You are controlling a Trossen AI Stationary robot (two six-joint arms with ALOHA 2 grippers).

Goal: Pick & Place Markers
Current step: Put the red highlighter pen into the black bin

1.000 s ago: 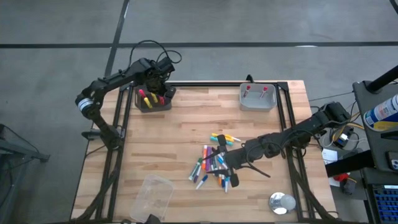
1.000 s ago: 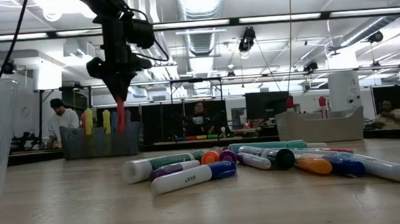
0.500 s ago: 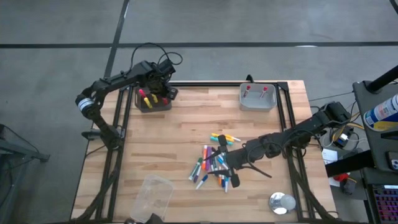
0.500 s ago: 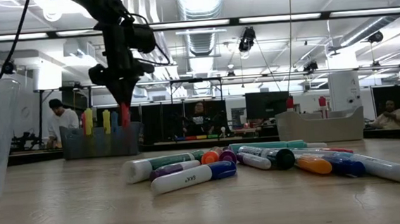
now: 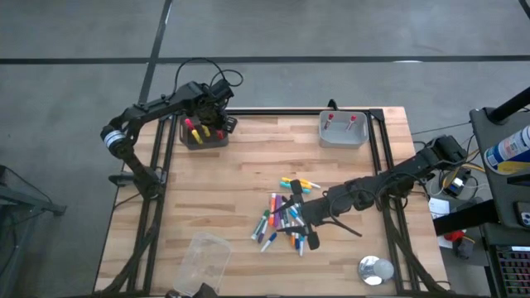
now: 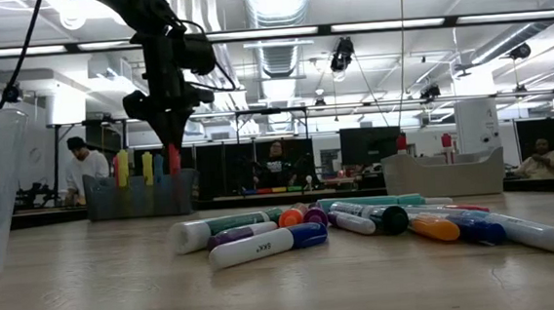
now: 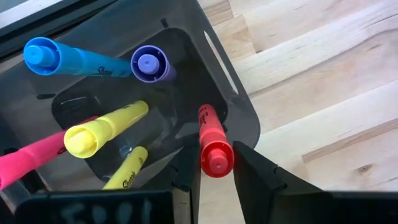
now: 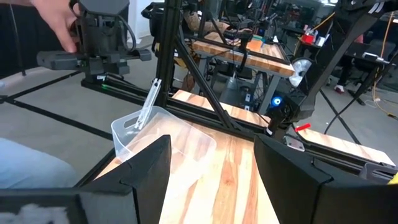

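The left gripper (image 7: pixel 214 177) clamps a red marker (image 7: pixel 212 142) upright over the dark bin (image 5: pixel 204 135) at the table's (image 5: pixel 248 174) far-left corner — other pens stand inside. The right gripper (image 5: pixel 305 223), fingers apart, hovers above the loose markers (image 5: pixel 281 217) mid-table.

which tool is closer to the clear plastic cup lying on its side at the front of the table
Right. The right tool hovers over the marker pile just beside the clear cup; the left tool is at the dark bin in the far corner.
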